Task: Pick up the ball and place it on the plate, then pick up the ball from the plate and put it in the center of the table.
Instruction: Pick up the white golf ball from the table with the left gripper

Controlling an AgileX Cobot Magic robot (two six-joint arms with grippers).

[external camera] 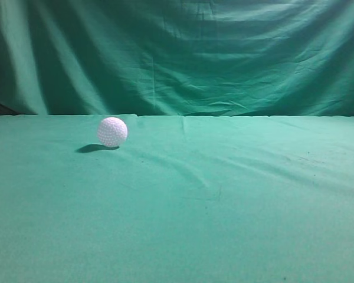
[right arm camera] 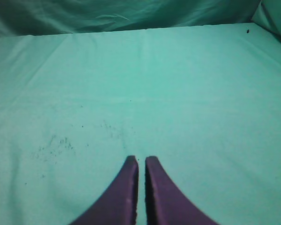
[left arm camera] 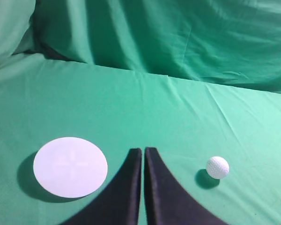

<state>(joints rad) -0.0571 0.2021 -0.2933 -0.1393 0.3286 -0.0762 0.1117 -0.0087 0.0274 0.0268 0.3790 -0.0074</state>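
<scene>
The white dimpled ball point(external camera: 112, 131) rests on the green table point(external camera: 224, 200) at the back left of the exterior view. In the left wrist view the ball point(left arm camera: 218, 167) lies to the right of my left gripper point(left arm camera: 143, 151), which is shut and empty. A flat white round plate point(left arm camera: 70, 167) lies on the cloth to the left of that gripper. The plate does not show in the exterior view. My right gripper point(right arm camera: 141, 159) is shut and empty over bare cloth. Neither gripper shows in the exterior view.
A draped green backdrop point(external camera: 177, 53) hangs behind the table's far edge. The cloth has shallow wrinkles near the middle point(external camera: 194, 177). Small dark specks point(right arm camera: 56, 145) mark the cloth left of the right gripper.
</scene>
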